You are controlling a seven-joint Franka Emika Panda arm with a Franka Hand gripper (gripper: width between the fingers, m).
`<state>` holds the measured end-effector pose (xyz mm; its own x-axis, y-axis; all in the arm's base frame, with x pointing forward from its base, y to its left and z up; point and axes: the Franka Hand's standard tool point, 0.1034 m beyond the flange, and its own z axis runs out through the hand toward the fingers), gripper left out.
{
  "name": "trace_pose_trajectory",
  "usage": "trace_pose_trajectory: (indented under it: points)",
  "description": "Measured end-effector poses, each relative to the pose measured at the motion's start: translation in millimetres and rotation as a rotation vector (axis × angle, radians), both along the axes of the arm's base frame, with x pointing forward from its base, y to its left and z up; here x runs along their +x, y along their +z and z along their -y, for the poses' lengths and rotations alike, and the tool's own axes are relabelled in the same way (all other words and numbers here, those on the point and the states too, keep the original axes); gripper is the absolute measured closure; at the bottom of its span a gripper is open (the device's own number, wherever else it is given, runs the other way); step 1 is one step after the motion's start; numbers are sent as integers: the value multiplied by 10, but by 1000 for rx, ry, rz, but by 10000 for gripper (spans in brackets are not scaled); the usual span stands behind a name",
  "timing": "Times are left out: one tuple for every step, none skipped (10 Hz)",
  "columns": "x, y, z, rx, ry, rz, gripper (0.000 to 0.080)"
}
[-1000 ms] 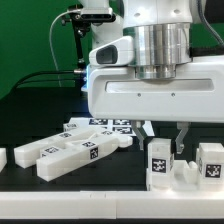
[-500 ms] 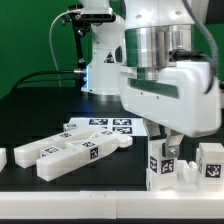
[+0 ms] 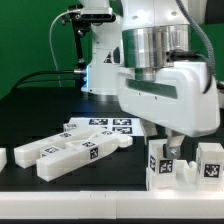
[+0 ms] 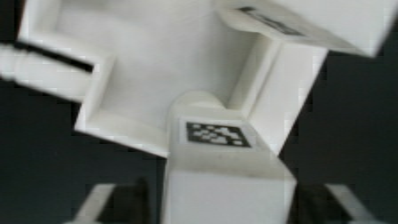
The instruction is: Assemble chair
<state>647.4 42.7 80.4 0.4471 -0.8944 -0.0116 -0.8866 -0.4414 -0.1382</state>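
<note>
My gripper [image 3: 169, 150] hangs low at the exterior view's right, over an upright white chair part [image 3: 159, 166] with black marker tags. In the wrist view the same part [image 4: 228, 165] runs between my fingers [image 4: 107, 203], and a tag shows on its side face. A dark gap shows on each side of the part, but the jaws have closed on it and are gripping it. A second tagged white piece [image 3: 209, 162] stands just to the right of it. Behind the part in the wrist view lies a larger white chair piece [image 4: 160, 60].
Several long white chair parts [image 3: 68, 152] lie in a loose pile at the exterior view's left front. The marker board [image 3: 105, 126] lies flat behind them. A small white piece [image 3: 3, 158] sits at the left edge. The arm's base stands at the back.
Since one second ago the wrist has turned about its axis, so the hand now faces another way. In the last half second it hardly moved.
</note>
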Motion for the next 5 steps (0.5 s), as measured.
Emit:
trace_pose_trajectory:
  points:
    - [-9, -4, 11, -19, 162, 5, 273]
    - [-17, 5, 7, -41, 338, 0, 189]
    - [-32, 10, -5, -55, 490, -15, 189]
    - [-18, 14, 1, -62, 540, -6, 156]
    - [-19, 13, 4, -67, 585, -3, 151]
